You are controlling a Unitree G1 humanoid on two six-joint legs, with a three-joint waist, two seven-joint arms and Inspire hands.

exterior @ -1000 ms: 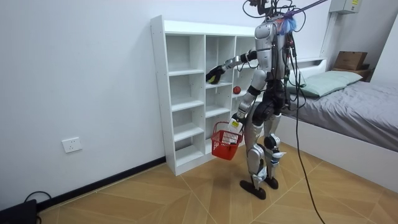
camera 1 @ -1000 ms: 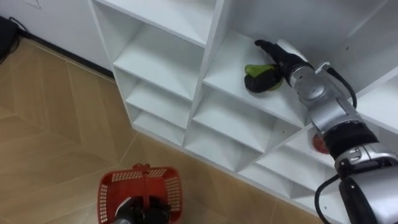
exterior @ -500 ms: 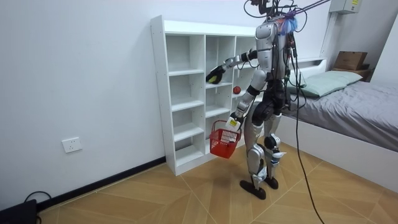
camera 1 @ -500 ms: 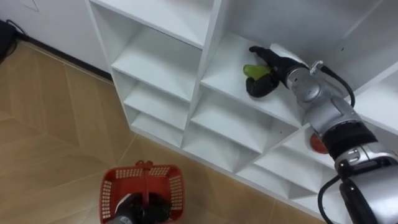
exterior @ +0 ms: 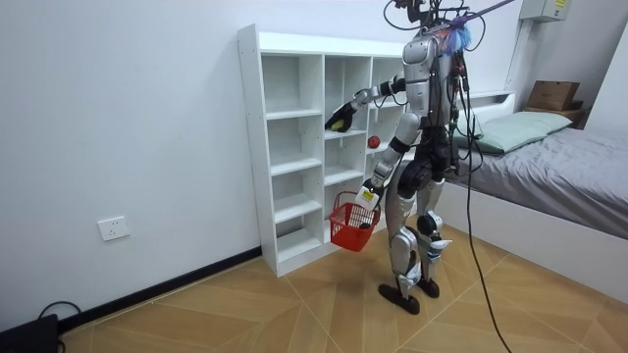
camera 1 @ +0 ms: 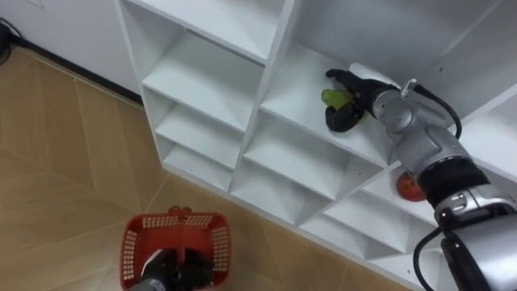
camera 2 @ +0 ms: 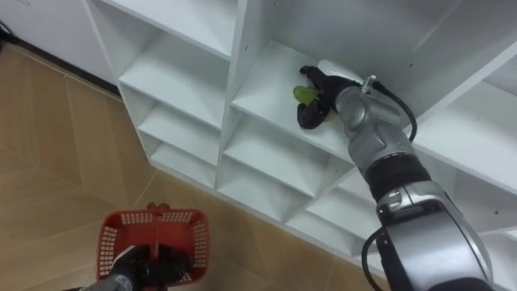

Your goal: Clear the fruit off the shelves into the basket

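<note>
A green fruit (camera 1: 333,97) (camera 2: 304,94) lies between the open dark fingers of my right hand (camera 1: 346,103) (camera 2: 317,99) on a white shelf (camera 1: 300,93) of the closet (exterior: 314,147). A red fruit (camera 1: 408,186) lies on a lower shelf, partly behind my right forearm. My left hand (camera 1: 176,273) (camera 2: 149,269) hangs low and is shut on the handle of a red basket (camera 1: 174,242) (exterior: 350,222) above the wood floor. In the room view I stand before the closet with my right arm (exterior: 368,95) stretched into it.
The closet has several open white cells (camera 1: 202,77) to the left of my arm, with nothing in them. A bed (exterior: 549,186) stands at the room view's right. A wall socket (exterior: 114,228) sits low on the wall.
My right hand has shifted a little, still open round the green fruit on the shelf. The basket has barely moved in the eye view.
</note>
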